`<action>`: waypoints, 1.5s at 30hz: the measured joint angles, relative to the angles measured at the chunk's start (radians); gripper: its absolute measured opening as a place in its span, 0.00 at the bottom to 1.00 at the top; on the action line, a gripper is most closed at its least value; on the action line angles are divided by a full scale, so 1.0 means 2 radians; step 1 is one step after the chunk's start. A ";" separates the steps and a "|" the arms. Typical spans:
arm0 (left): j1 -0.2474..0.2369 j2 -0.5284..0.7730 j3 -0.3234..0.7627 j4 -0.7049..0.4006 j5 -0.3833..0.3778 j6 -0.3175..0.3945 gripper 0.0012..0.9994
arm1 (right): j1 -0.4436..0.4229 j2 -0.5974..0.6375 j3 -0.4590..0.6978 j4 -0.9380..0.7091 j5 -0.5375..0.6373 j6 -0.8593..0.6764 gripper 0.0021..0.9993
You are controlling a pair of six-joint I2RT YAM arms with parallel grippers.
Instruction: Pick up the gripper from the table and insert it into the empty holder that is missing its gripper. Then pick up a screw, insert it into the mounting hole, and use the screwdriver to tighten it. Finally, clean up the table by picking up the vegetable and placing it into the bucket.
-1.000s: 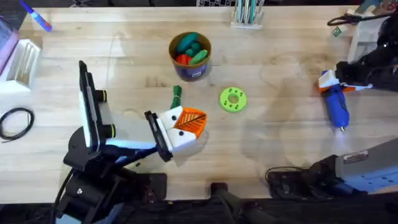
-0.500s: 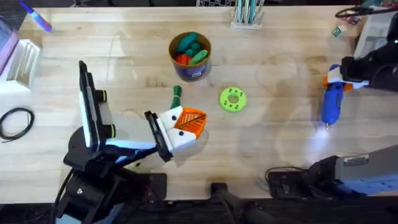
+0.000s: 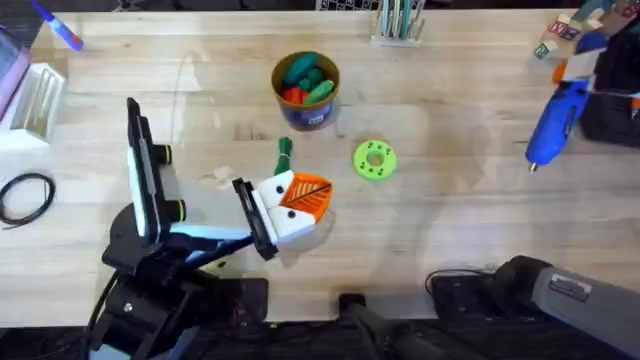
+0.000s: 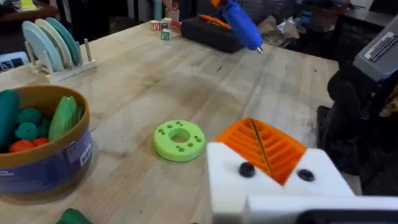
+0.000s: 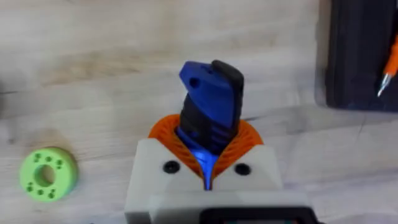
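My right gripper [image 3: 585, 78] is shut on the blue screwdriver [image 3: 555, 122], held above the table's far right with the bit pointing down toward me; the right wrist view has the orange pads [image 5: 168, 134] clamped on its handle [image 5: 208, 106]. My left gripper [image 3: 300, 200] rests shut at the table's middle front. Its two orange wedges [image 4: 264, 146] are pressed together between white jaw blocks [image 4: 273, 186], each with a dark screw head [image 4: 247, 169]. The dark-green vegetable [image 3: 284, 153] lies just beyond it. Farther back stands the tan bucket [image 3: 318, 115].
A lime-green disc [image 3: 375, 160] lies right of the vegetable. A black case [image 3: 612, 115] sits at the right edge under the right arm. At the left are a white rack [image 3: 35, 100], a black cable [image 3: 25, 195] and a marker [image 3: 60, 30].
The right arm has carried the screwdriver up off the table and toward the far right corner. The left arm has not moved.
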 joint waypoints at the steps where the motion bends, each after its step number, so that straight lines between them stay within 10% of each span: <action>1: 0.000 0.000 0.000 0.000 0.000 0.000 0.00 | 0.006 -0.018 0.000 0.001 -0.005 0.002 0.02; 20: 0.000 0.000 0.000 0.000 0.000 0.000 0.00 | 0.267 -0.333 -0.215 0.341 -0.089 0.160 0.02; 34: 0.000 0.000 0.000 0.000 0.000 0.000 0.00 | 0.526 -0.243 -0.237 0.583 -0.097 0.202 0.02; 45: 0.000 0.000 0.000 0.000 0.000 0.000 0.00 | 0.628 -0.162 -0.238 0.667 -0.100 0.182 0.02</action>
